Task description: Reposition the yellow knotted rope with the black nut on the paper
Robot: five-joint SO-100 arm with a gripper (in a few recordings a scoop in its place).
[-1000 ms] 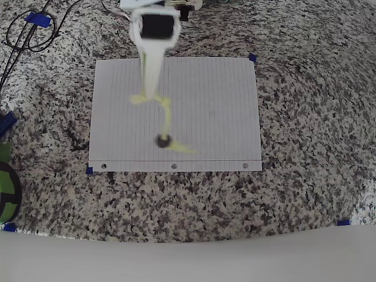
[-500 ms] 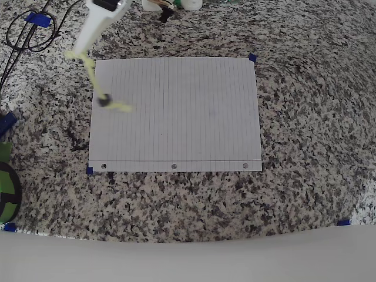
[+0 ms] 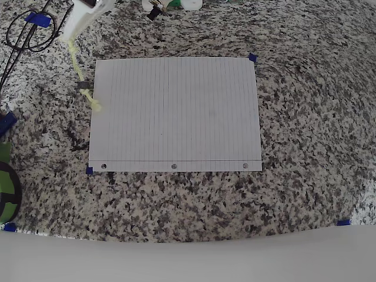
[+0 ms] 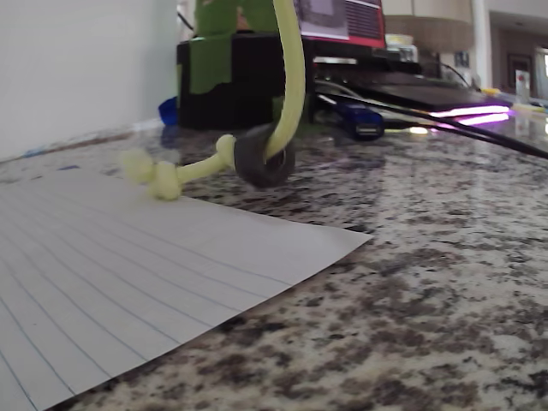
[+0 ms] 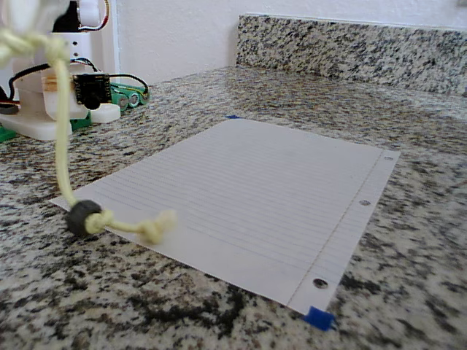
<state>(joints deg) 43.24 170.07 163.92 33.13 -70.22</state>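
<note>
Speckled granite table [image 3: 294,117] carries the paper [image 3: 176,111], taped at its corners. Your fingers [image 3: 69,40] grip the top of the yellow knotted rope [image 3: 78,69], so it dangles with the black nut [image 3: 84,86] just off the sheet's left edge in the overhead view. Placement remains undone: you must bring it over the paper and lay it down.

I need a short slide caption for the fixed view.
Yellow rope hanging with its black nut at the edge of the lined paper.
</note>
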